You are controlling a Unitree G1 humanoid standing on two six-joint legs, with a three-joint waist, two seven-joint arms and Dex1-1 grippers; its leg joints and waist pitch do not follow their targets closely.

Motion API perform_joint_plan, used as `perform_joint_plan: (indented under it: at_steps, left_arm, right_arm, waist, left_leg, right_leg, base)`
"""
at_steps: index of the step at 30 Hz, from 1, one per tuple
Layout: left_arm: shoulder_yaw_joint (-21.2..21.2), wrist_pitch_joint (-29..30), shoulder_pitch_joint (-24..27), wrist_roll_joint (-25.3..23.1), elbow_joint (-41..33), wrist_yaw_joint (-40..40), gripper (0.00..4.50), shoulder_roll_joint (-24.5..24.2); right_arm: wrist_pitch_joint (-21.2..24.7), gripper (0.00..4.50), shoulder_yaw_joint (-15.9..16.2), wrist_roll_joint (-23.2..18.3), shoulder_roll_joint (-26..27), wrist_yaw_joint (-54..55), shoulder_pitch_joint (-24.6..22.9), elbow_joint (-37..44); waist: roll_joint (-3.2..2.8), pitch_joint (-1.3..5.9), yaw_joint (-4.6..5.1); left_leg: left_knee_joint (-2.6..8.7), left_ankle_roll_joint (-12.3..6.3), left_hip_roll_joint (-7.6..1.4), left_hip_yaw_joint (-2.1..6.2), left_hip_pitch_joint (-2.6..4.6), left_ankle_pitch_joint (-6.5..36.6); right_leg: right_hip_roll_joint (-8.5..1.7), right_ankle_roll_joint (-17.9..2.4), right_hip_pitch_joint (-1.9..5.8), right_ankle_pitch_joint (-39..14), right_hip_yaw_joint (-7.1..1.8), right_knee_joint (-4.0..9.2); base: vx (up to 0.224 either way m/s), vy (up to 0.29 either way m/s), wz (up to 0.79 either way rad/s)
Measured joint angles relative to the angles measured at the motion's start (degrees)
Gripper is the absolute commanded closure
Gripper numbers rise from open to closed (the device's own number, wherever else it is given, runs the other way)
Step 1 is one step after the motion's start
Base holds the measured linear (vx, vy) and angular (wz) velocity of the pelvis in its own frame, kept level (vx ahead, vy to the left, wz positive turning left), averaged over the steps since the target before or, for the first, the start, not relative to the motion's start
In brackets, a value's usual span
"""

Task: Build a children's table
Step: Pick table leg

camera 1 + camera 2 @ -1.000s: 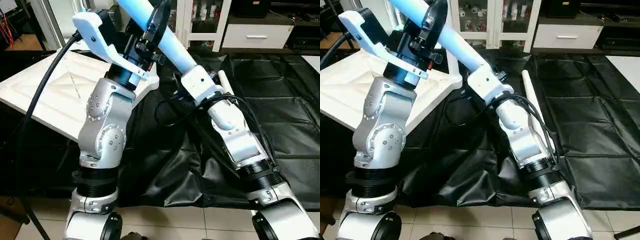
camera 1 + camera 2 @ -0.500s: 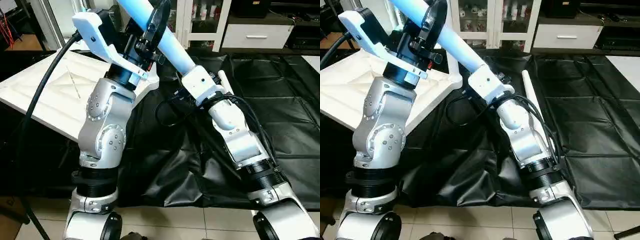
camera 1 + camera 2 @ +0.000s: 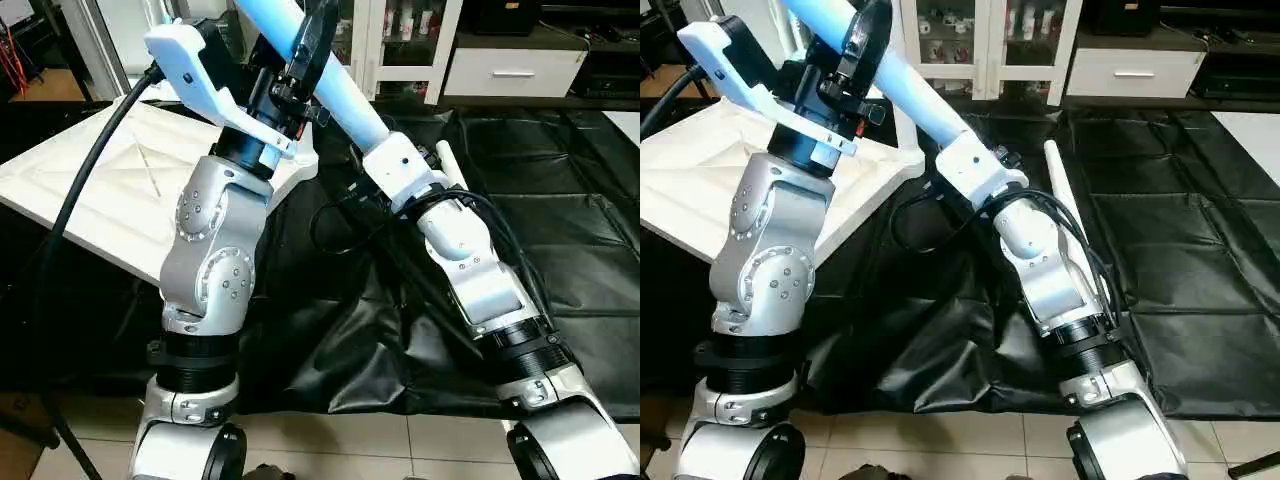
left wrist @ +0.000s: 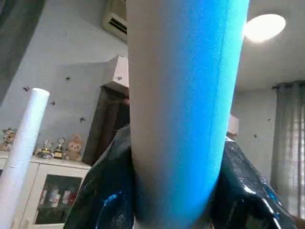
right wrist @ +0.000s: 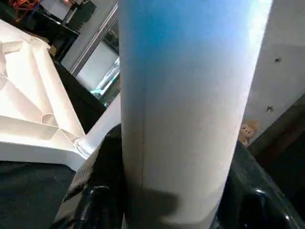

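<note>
While the long white tapered tubular leg (image 3: 335, 85) is clamped by both end effectors, its long axis is seen slanting up and to the left, its lower end beside the corner of the white ribbed plastic tabletop (image 3: 120, 180). Left end effector (image 4: 174, 191) is closed on it higher up, right end effector (image 5: 167, 191) lower, nearer that corner. Since a second earlier, almost nothing is seen changed.
</note>
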State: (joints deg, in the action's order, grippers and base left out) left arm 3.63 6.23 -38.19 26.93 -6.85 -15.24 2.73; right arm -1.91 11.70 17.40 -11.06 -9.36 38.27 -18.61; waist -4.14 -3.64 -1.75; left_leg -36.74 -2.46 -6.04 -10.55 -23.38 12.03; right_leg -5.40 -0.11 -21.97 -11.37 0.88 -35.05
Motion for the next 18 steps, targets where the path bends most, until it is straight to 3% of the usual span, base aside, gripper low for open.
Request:
perform_joint_plan:
  at_steps: [3,5,10,15,18]
  left_arm:
    - [1.3,0.0,-0.3,1.1,-0.1,1.0,2.07,0.1]
    - [2.7,0.2,-0.3,3.0,-1.0,1.0,1.89,0.1]
    - [3.3,2.8,0.4,7.1,-4.0,-0.1,1.53,-0.1]
    - [3.8,5.5,1.2,3.2,-3.6,6.6,1.12,-0.7]
    - [9.3,12.5,3.7,0.5,0.0,16.1,0.98,-4.7]
  right_arm:
    - [0.6,2.63,-0.4,-1.4,0.3,-0.1,0.0,-1.4]
    - [1.6,2.64,-2.5,-2.9,0.0,0.0,0.0,-4.3]
    - [3.9,2.64,-13.9,-11.6,-4.0,-0.9,1.9,-14.3]
    - [5.9,2.64,-22.8,-21.2,-5.6,-3.5,4.0,-16.1]
    - [9.1,2.64,-25.2,-27.3,-5.4,-7.4,2.7,-9.6]
  waist:
    - [-0.03,0.02,-0.02]
    - [-0.04,0.02,-0.24]
    - [-0.01,0.01,-0.55]
    - [-0.09,0.06,0.5]
    - [-0.29,0.17,1.44]
  left_leg:
    - [0.0,0.0,0.0,0.0,0.02,0.0]
    - [0.0,0.0,0.0,0.0,0.0,0.0]
    - [-0.02,-0.14,0.02,-0.31,-0.02,-0.1]
    - [-0.02,-0.25,-0.01,-0.53,0.11,-0.1]
    - [-0.03,-0.21,-0.28,-0.55,0.21,-0.1]
  right_leg:
    - [0.0,0.0,0.01,0.0,0.01,-0.02]
    - [-0.01,0.0,0.02,0.0,0.02,0.0]
    - [-0.16,-0.1,0.06,0.1,-0.01,0.03]
    - [-0.23,-0.1,0.01,0.1,-0.06,-0.1]
    - [-0.02,-0.1,0.01,0.1,-0.02,-0.18]
  base:
    - [0.0,0.0,0.0]
    - [0.0,0.0,0.0]
    - [0.0,0.0,0.0]
    - [0.0,0.0,0.0]
    - [0.0,0.0,0.0]
